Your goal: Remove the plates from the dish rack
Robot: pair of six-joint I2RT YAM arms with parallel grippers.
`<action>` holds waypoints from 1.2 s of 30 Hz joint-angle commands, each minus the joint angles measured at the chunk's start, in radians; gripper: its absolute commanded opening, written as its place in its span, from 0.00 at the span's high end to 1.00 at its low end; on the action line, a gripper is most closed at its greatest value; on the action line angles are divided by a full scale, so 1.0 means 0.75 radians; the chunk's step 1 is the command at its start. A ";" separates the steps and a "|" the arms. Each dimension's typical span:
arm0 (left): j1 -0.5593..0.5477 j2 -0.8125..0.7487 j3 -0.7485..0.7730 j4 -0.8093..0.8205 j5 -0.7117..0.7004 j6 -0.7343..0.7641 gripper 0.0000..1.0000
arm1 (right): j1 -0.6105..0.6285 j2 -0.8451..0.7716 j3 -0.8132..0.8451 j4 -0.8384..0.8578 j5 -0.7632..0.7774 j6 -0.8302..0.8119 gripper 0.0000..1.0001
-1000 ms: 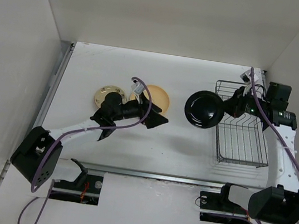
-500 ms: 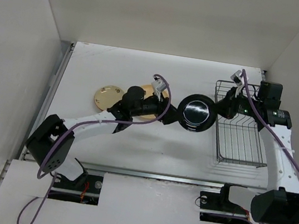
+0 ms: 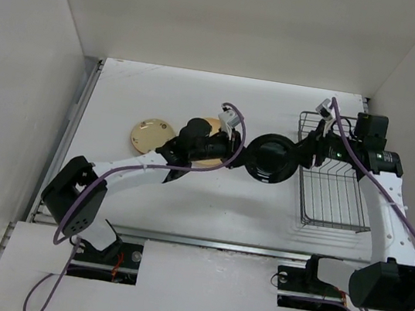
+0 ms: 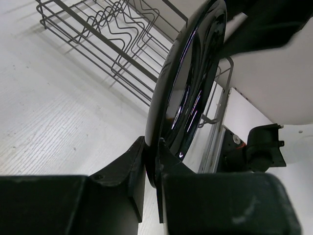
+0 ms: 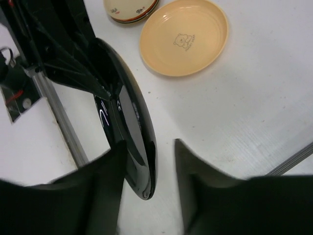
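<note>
- Top external view: black plate [image 3: 272, 159] is held roughly level in mid-air, between dish rack [image 3: 333, 202] and the plates lying flat on the table [image 3: 184, 207].
- Left gripper [image 4: 151, 147] is clenched on the black plate's rim. Left wrist view shows both fingers pinching it.
- Right gripper [image 5: 149, 147] has jaws parted, straddling the opposite rim w/ a clear gap on one side: released, not gripping.
- Done, by my read: peach plate [image 5: 185, 36] w/ bear motif and yellow plate [image 3: 152, 133] lie on the table, well apart from the rack. No plate shows in the rack from above.
- Left to do: set the black plate down; prob. the last one.
- In the way: peach plate sits partly under the left arm, near any drop spot. Right fingers flank the rim, so a sideways pull could snag.
</note>
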 commanded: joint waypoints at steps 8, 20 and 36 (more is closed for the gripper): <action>0.094 -0.152 -0.107 0.058 -0.253 -0.155 1.00 | -0.013 -0.049 -0.025 0.111 0.030 0.078 0.05; 0.552 -0.628 -0.598 -0.042 -0.728 -0.636 1.00 | -0.054 -0.301 -0.215 0.520 0.313 0.305 0.03; 0.736 -0.727 -0.600 -0.581 -1.162 -0.959 1.00 | -0.079 -0.288 -0.215 0.520 0.313 0.305 0.03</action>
